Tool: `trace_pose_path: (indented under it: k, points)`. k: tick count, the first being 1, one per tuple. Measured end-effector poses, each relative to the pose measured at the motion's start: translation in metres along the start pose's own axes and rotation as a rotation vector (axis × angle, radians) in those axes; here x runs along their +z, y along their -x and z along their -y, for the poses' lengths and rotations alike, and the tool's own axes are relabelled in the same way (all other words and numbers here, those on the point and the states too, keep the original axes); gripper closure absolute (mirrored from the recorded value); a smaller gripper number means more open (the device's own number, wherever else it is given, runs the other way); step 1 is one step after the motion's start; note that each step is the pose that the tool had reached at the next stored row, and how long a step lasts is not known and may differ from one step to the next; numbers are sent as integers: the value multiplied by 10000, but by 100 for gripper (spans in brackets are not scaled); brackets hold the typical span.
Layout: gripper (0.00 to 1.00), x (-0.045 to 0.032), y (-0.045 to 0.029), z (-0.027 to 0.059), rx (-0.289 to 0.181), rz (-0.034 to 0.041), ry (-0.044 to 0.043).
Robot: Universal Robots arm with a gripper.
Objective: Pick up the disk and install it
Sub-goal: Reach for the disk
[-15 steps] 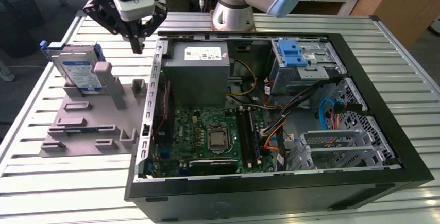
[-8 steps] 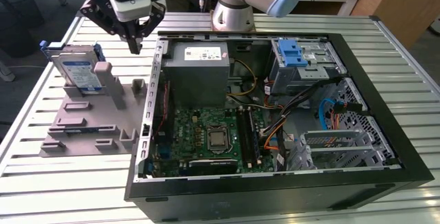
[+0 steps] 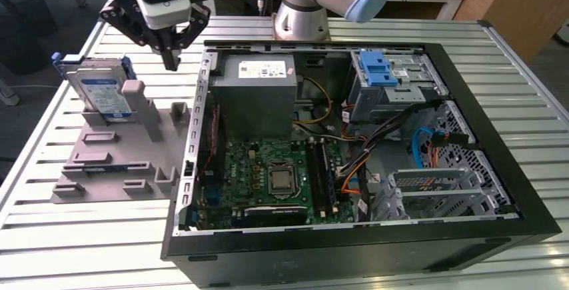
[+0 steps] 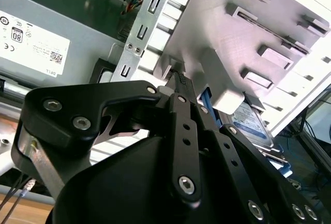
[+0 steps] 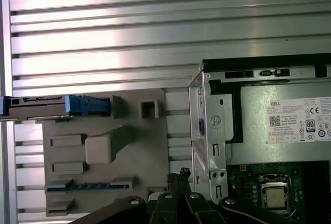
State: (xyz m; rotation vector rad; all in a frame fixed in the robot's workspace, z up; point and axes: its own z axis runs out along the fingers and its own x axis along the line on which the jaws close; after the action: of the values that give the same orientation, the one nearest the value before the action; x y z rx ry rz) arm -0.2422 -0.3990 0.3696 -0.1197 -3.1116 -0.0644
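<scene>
Shows the disk (image 3: 100,90) standing on edge in a slot of the grey fixture plate (image 3: 106,163), at the exterior view's left, blue bracket around it, label side turned toward the exterior camera. Shows the claw (image 3: 170,62) hanging above the plate's edge, between the disk and the open black computer case (image 3: 356,257), apart from both, fingertips drawn narrow together and gripping nothing. Has the plate lying flat on the slatted metal bench (image 3: 53,250), just beside the case. Holds, inside the case, 1 grey power supply (image 3: 258,90) nearest the claw, a motherboard (image 3: 276,177), and 1 blue-latched silver drive cage (image 3: 391,80) toward the exterior view's right.
</scene>
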Motion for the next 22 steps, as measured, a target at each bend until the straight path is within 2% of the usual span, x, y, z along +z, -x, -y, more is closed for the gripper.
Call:
trace_pose_path:
  k: [22]
  points:
    - [89,33,-129,11,3,-75,-6]
